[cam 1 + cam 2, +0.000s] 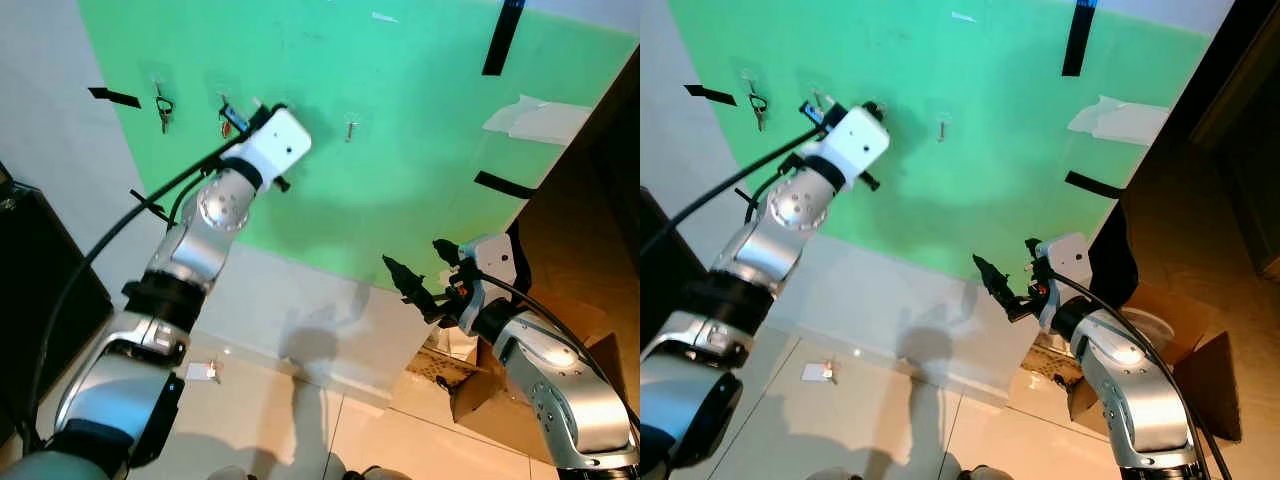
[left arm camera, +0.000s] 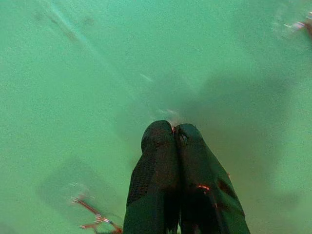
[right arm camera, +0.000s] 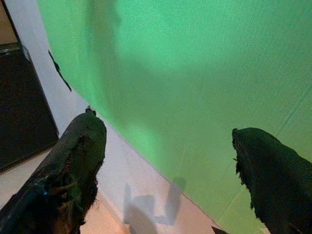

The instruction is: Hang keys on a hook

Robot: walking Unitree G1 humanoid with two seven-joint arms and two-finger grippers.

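Nearest you, the right gripper (image 1: pixel 425 285) idles low with its jaws wide apart. Further out, the left gripper (image 2: pixel 174 134) is pressed shut, up at the green wall (image 1: pixel 400 130), with the red keys (image 1: pixel 227 125) on the middle hook right beside it. Back straight off so you don't snag them.

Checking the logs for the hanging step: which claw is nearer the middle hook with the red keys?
Left. The left claw is raised against the green board right at the hook with the red keys; the right claw hangs open, low and far to the right.
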